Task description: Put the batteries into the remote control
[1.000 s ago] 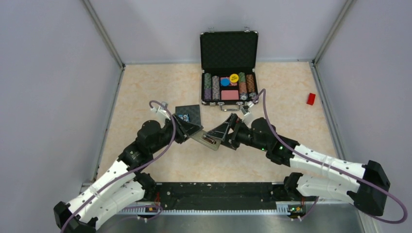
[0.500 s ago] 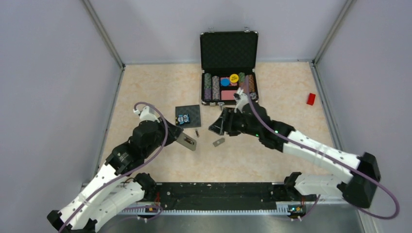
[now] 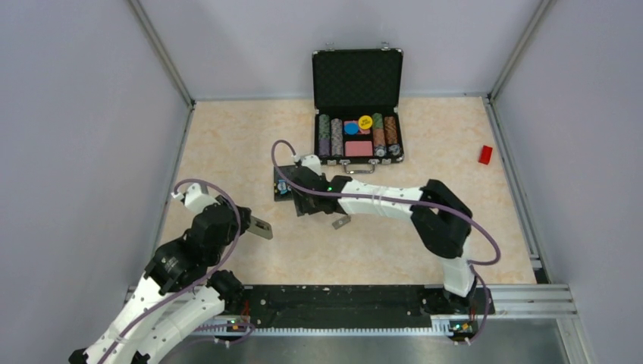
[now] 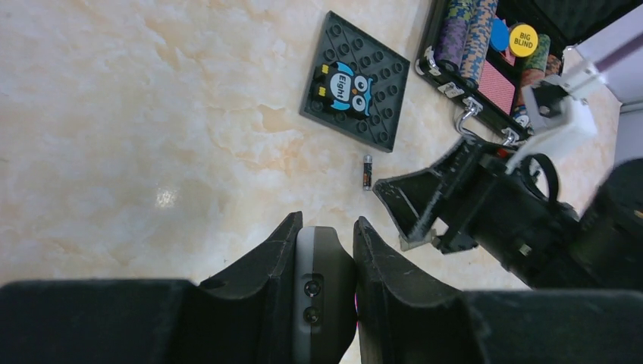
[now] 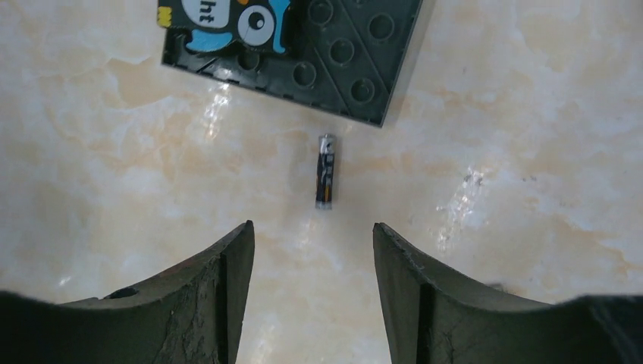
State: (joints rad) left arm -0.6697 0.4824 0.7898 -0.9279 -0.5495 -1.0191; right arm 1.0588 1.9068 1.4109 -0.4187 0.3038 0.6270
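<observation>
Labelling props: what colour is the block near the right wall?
Block: red; top external view.

— What enclosed the work area?
— Plain, pale grey panels: a back wall (image 3: pixel 250 38), a left wall (image 3: pixel 68 152) and a right wall (image 3: pixel 584 114), joined at the far corners by slanting metal posts (image 3: pixel 161 53).
— And the surface?
— A beige, marble-patterned tabletop (image 3: pixel 227 144), evenly lit and glossy enough to carry a small white glare (image 4: pixel 167 199). A black rail (image 3: pixel 341 303) ran along the near edge, with a brushed metal strip (image 3: pixel 379 345) in front.
</observation>
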